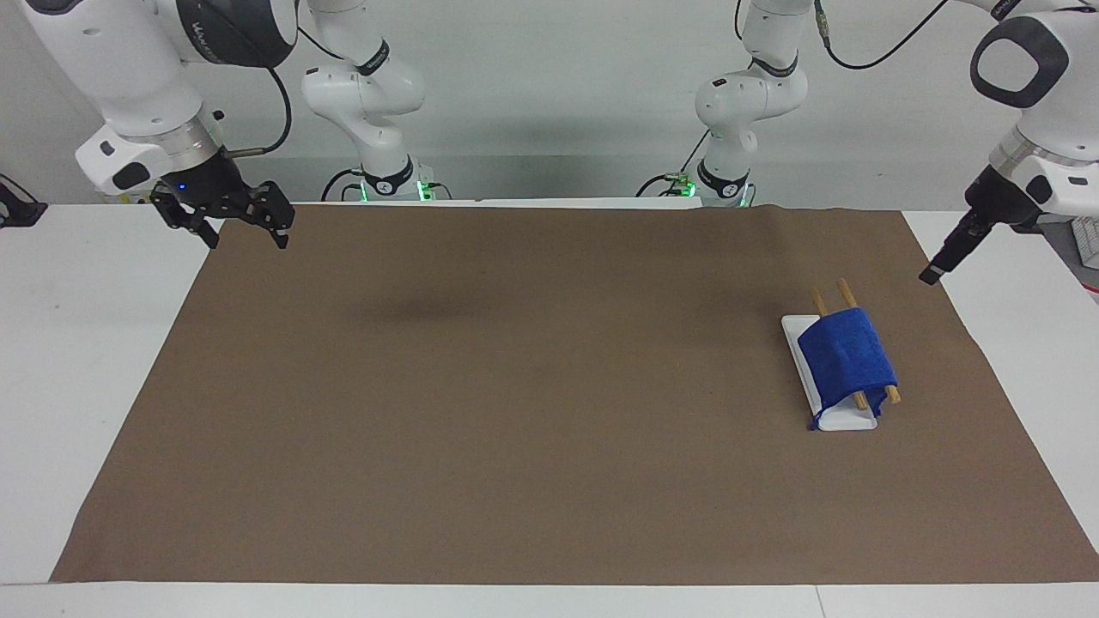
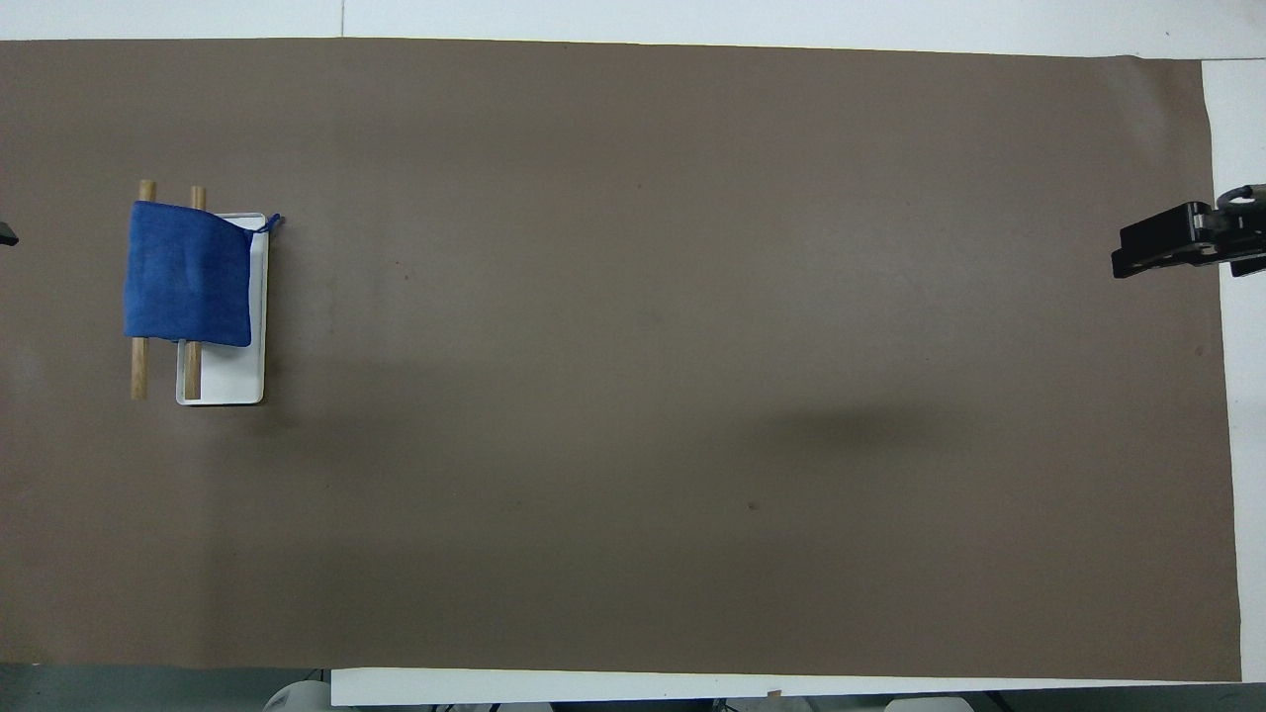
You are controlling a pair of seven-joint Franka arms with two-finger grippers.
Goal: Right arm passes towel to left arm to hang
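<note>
A white table (image 1: 103, 360) carries a big brown mat (image 1: 515, 403) that covers most of its top, and the two white arms rise from their bases at the robots' edge against a pale wall.

The towel (image 1: 847, 358) is draped over a small rack (image 1: 846, 421): two wooden rods on a white base, standing on the mat toward the left arm's end of the table. The blue cloth folds down over both rods, with the rod ends poking out either side, and its thin loop tail hangs by the base corner farthest from the robots.

The left gripper (image 1: 932, 273) hangs in the air over the mat's edge at that same end, well apart from the towel and holding nothing; I cannot tell whether its fingers are parted.

The right gripper (image 1: 243, 225) hovers over the mat's side edge at the right arm's end, well away from the robots' edge. Its fingers are spread apart and empty, a small blue light glowing on its body.
</note>
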